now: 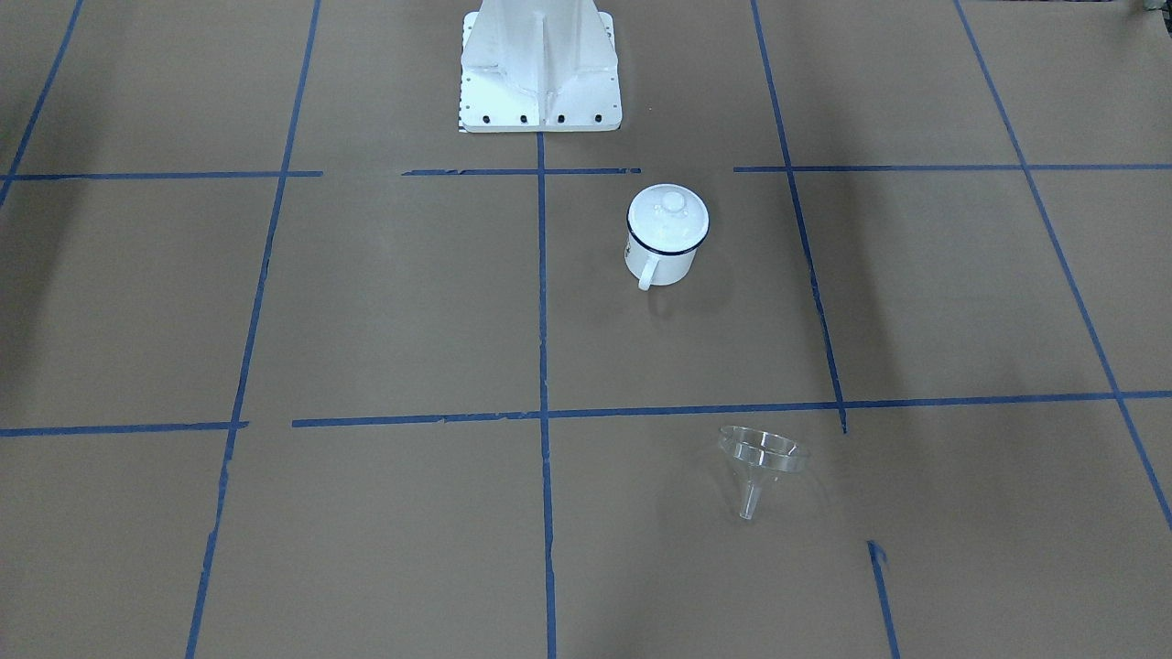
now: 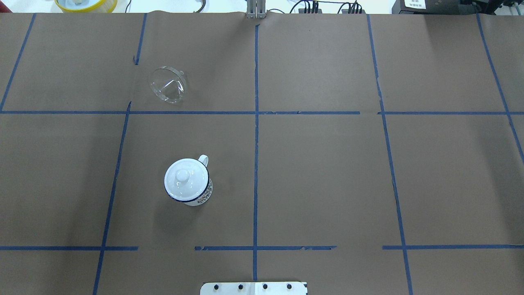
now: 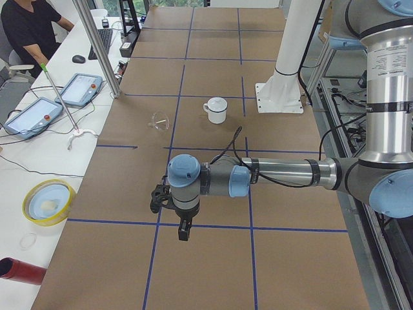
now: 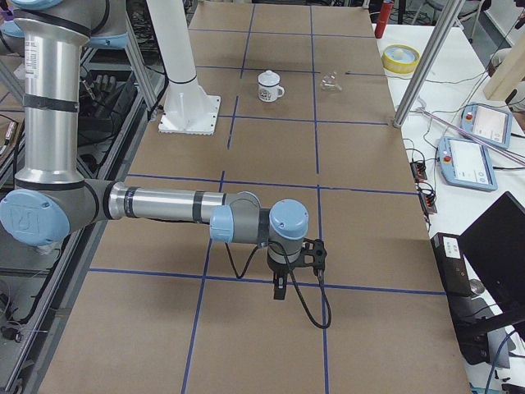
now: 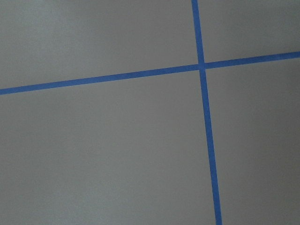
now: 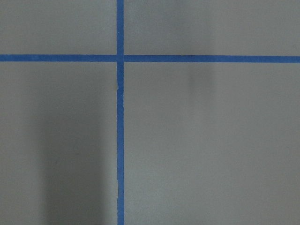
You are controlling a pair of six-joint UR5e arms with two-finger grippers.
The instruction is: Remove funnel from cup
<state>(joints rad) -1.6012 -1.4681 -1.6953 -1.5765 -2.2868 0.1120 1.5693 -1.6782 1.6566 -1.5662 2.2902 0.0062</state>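
The clear funnel (image 1: 763, 458) lies tilted on the brown paper, its spout resting on the table, well apart from the cup; it also shows in the overhead view (image 2: 168, 85). The white cup (image 1: 664, 252) with a dark blue rim stands upright (image 2: 200, 196) with a white knobbed lid (image 2: 182, 177) on top. My left gripper (image 3: 184, 229) and right gripper (image 4: 280, 289) show only in the side views, hanging well above the two ends of the table, far from both things. I cannot tell whether they are open or shut. The wrist views show only paper and blue tape.
A white post (image 1: 540, 82) stands behind the cup. A side bench holds a yellow bowl (image 3: 48, 201), teach pendants (image 3: 80, 89) and a metal pole (image 3: 97, 45). A person (image 3: 29, 26) sits at its far end.
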